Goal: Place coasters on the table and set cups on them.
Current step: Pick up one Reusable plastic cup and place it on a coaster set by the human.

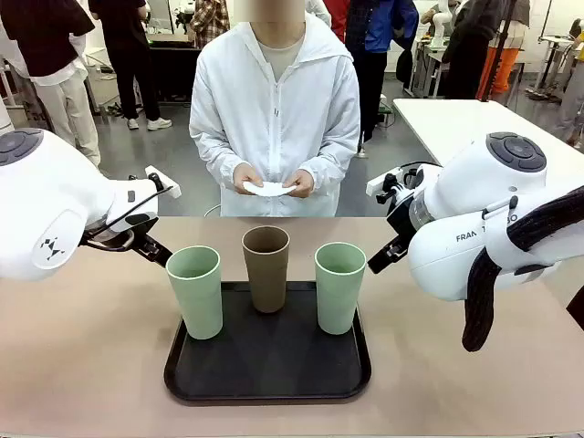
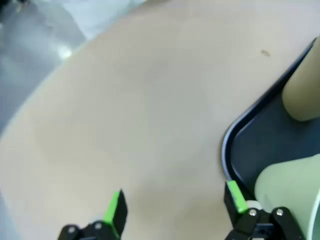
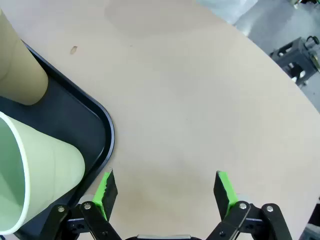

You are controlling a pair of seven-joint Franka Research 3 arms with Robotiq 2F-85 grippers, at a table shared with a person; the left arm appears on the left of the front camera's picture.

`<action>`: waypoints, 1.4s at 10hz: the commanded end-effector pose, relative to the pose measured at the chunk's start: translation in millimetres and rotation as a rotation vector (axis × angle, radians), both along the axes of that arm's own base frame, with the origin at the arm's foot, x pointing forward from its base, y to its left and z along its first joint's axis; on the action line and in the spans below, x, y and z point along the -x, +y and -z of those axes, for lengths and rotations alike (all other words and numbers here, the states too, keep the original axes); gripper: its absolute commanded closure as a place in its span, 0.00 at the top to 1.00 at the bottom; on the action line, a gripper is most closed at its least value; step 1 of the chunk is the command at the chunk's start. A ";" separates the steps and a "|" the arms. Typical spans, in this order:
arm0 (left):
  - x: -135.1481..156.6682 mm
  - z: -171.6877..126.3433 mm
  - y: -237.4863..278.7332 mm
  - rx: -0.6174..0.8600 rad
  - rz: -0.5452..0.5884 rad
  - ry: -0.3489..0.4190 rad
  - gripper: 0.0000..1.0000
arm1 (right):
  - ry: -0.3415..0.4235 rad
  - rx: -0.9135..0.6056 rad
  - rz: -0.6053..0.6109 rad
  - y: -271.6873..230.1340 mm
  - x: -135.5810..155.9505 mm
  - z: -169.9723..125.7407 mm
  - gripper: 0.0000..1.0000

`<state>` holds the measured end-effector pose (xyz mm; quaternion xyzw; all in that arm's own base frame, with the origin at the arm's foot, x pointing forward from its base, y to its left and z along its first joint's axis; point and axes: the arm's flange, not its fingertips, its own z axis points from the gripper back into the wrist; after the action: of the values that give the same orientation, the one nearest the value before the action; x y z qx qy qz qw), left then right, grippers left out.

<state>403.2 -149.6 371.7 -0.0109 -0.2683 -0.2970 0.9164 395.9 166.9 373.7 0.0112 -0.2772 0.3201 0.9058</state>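
Three cups stand on a black tray (image 1: 266,394): a mint cup (image 1: 195,294) on the left, a tan cup (image 1: 265,269) in the middle, and a second mint cup (image 1: 338,288) on the right. At the far side of the table (image 1: 82,351) a person holds white coasters (image 1: 270,189) in both hands. My left gripper (image 1: 153,248) hangs open just left of the left mint cup (image 2: 287,187), above bare table (image 2: 125,100). My right gripper (image 1: 383,255) is open just right of the right mint cup (image 3: 47,170), over bare table (image 3: 190,100). Nothing sits between either pair of fingers.
The tray's rounded corner (image 2: 229,150) lies close to my left gripper (image 2: 176,205), with the tan cup (image 2: 302,95) beyond. Another tray corner (image 3: 107,140) is by my right gripper (image 3: 165,189), near the tan cup (image 3: 20,70). A white table (image 1: 456,119) stands behind right.
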 end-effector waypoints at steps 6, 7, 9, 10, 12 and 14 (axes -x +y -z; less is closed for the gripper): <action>0.0 0.0 0.0 0.000 0.000 0.000 1.00 | 0.000 0.000 0.000 0.0 0.0 0.0 1.00; 0.0 0.0 0.0 0.000 0.000 0.000 1.00 | 0.000 0.000 0.000 0.0 0.0 0.0 1.00; 0.0 0.0 0.0 0.000 0.000 0.000 1.00 | 0.000 0.000 0.000 0.0 0.0 0.0 1.00; 0.0 0.0 0.0 0.000 0.000 0.000 1.00 | 0.000 0.000 0.000 0.0 0.0 0.0 1.00; 0.0 0.0 0.0 0.000 0.000 0.000 1.00 | 0.000 0.000 0.000 0.0 0.0 0.0 1.00; -3.2 -21.1 10.7 -0.021 -0.022 -0.018 1.00 | 0.072 0.005 0.091 -5.4 1.8 -31.5 1.00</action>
<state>405.3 -146.1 376.4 -0.0094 -0.2713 -0.2932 0.9167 397.2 161.7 381.5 0.0132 -0.2596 0.2999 0.9179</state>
